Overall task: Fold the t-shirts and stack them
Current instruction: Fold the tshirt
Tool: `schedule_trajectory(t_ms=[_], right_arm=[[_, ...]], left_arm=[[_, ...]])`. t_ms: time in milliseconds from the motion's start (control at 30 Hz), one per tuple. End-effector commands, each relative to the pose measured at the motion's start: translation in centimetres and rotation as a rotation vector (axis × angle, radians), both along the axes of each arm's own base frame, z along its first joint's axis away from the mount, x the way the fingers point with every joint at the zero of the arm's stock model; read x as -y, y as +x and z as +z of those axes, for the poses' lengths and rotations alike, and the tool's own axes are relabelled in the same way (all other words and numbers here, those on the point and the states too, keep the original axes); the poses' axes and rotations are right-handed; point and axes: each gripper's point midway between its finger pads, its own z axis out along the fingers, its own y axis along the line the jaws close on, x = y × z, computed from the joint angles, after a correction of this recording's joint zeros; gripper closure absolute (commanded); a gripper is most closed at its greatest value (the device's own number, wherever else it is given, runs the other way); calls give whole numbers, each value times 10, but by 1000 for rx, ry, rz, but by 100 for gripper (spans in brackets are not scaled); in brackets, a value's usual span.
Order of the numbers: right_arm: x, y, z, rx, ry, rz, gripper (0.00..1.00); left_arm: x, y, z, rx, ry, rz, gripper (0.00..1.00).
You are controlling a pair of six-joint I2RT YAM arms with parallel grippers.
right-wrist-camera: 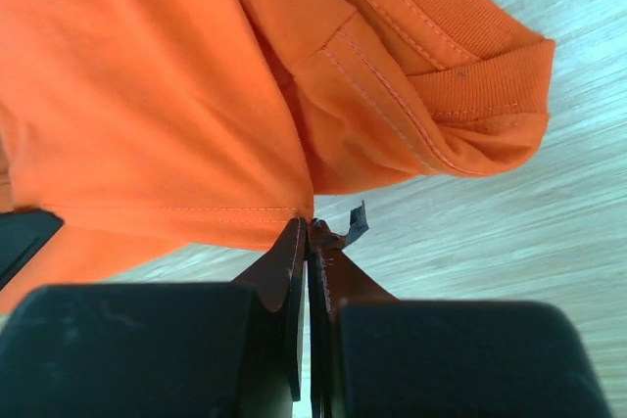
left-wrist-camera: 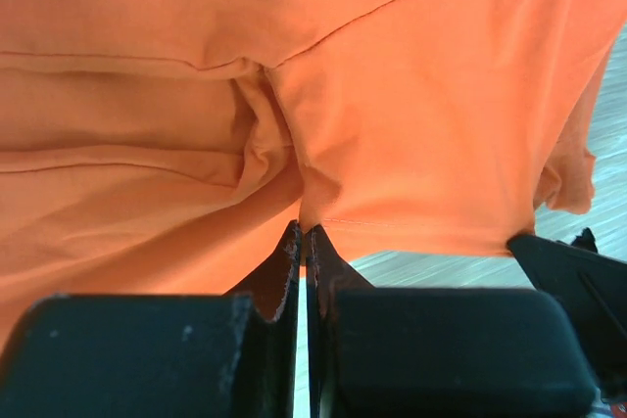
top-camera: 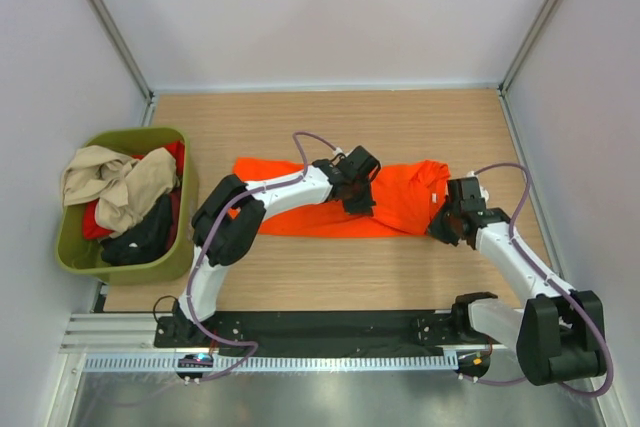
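Lying rumpled right of the green tub (top-camera: 122, 135), the orange t-shirt (top-camera: 405, 205) has left fingers (left-wrist-camera: 295, 242) and right fingers (right-wrist-camera: 299, 239) each clamped fully shut on its hem

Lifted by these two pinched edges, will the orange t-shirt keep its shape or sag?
Probably floppy: the orange t-shirt bunches into soft folds where the left hand pinches it. It would likely sag between grips, since the right hand holds only a hem edge. Seems light: the cloth looks thin.

Olive-green tub (top-camera: 125, 269) at the wood counter's (top-camera: 400, 127) left edge; black rail (top-camera: 330, 327) along the counter's near edge.
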Motion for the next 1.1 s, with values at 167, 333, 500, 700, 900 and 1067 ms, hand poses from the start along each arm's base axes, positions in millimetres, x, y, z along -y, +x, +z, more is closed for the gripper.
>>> schedule_trajectory(t_ms=[167, 333, 500, 700, 900, 1067], right_arm=[[8, 19, 6, 72, -18, -83, 99], [13, 18, 7, 75, -21, -139, 99], [5, 15, 6, 102, 50, -169, 99], [-2, 8, -14, 69, 90, -178, 96], [11, 31, 20, 123, 1, -156, 70], [34, 79, 55, 157, -99, -135, 62]], left_arm=[[-22, 5, -4, 15, 110, -4, 98], [-28, 11, -6, 16, 137, 8, 99], [-34, 17, -2, 44, 154, 13, 100], [-39, 14, -9, 26, 188, 7, 99], [-38, 8, -1, 11, 159, -8, 77], [-46, 27, 47, 97, 117, -9, 68]])
